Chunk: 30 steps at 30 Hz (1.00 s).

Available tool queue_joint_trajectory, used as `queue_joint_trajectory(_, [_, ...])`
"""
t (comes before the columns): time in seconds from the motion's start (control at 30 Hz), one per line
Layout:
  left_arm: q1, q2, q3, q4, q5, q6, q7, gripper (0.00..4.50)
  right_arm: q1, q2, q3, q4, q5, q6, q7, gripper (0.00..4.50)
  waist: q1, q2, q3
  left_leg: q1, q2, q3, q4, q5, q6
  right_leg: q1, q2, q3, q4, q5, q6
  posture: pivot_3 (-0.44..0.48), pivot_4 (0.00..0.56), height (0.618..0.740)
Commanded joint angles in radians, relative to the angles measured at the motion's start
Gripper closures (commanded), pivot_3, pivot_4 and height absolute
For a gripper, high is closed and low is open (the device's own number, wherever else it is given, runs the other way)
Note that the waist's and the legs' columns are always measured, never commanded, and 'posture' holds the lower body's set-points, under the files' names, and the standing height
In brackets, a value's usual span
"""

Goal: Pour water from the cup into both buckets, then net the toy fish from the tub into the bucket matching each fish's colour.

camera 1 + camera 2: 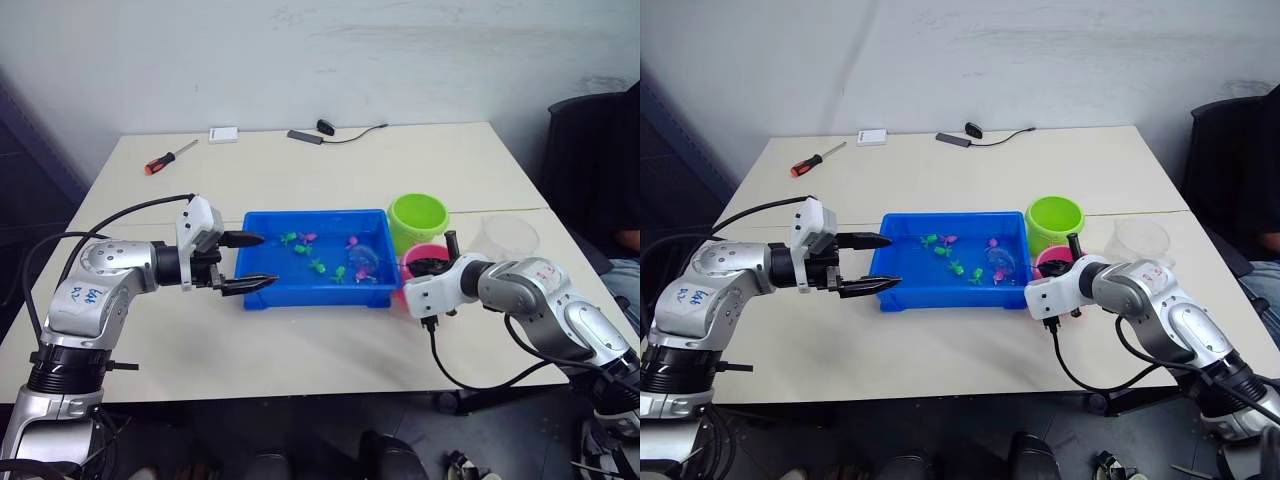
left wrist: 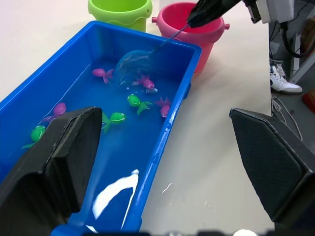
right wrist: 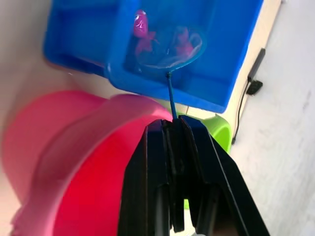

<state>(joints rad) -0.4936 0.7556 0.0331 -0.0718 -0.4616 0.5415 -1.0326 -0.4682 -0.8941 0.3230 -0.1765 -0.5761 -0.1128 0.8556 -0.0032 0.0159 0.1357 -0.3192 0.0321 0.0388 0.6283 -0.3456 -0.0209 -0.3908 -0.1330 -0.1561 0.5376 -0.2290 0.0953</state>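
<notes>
The blue tub [image 1: 312, 298] sits mid-table with several green fish [image 1: 318, 265] and pink fish [image 1: 308, 238] in water. Against its right end stand the green bucket [image 1: 417, 220] and, nearer me, the pink bucket [image 1: 418, 257]. The clear cup [image 1: 508, 236] stands right of them. My right gripper [image 3: 172, 129] hovers over the pink bucket, shut on the net's thin handle. The net [image 3: 170, 49] has its hoop down in the tub's right end over two pink fish. My left gripper [image 1: 268, 260] is open at the tub's left end, nothing between its fingers.
At the far left of the table lies an orange-handled screwdriver [image 1: 168, 158]. Near the back edge are a white box [image 1: 223, 134] and a black cable with a plug [image 1: 330, 131]. A dark chair [image 1: 590, 160] stands to the right of the table.
</notes>
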Motion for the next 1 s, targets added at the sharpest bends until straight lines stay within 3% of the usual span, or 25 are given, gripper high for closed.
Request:
queue_joint_trajectory(0.03, [0.003, 0.001, 0.038, -0.041, -0.016, -0.010, 0.010, 0.02, 0.000, 0.003, -0.009, -0.040, 0.074, 0.012, 0.089, 4.50, 0.000, 0.000, 0.000, 0.000, 0.000, 0.000, 0.000, 0.000, 0.000, 0.000, 0.000, 0.000, 0.000, 0.000, 0.000, 0.000, 0.150, 0.740])
queue_joint_trajectory(0.17, [0.020, 0.005, 0.048, -0.059, -0.023, -0.003, 0.022, 0.02, -0.014, 0.093, -0.044, -0.065, 0.177, 0.316, 0.205, 4.50, 0.001, -0.001, -0.001, 0.000, 0.000, 0.000, 0.000, 0.000, 0.000, 0.000, 0.000, 0.000, 0.001, 0.000, 0.000, 0.000, 0.150, 0.740])
queue_joint_trajectory(0.4, [0.058, 0.015, 0.074, -0.099, -0.033, 0.015, 0.040, 0.02, -0.102, 0.227, -0.093, -0.027, 0.273, 0.794, 0.228, 4.50, 0.005, -0.001, -0.001, 0.000, 0.000, -0.002, 0.001, 0.000, 0.002, -0.001, 0.000, 0.000, 0.005, 0.000, -0.001, 0.000, 0.150, 0.740])
queue_joint_trajectory(0.73, [0.063, 0.013, 0.096, -0.103, -0.049, 0.034, 0.054, 0.02, -0.168, 0.361, -0.172, 0.002, 0.417, 1.094, 0.098, 4.50, 0.002, -0.001, -0.001, 0.000, 0.000, -0.002, 0.001, 0.000, 0.001, -0.001, 0.000, 0.000, 0.005, 0.000, -0.002, 0.000, 0.150, 0.740])
queue_joint_trajectory(1.0, [0.091, 0.011, 0.187, -0.027, -0.080, 0.052, 0.084, 0.02, -0.164, 0.361, -0.082, -0.078, 0.460, 1.216, 0.029, 4.50, 0.000, 0.000, -0.001, 0.000, 0.000, -0.002, 0.001, -0.001, 0.003, -0.001, 0.000, 0.000, 0.005, 0.000, -0.002, 0.000, 0.150, 0.740])
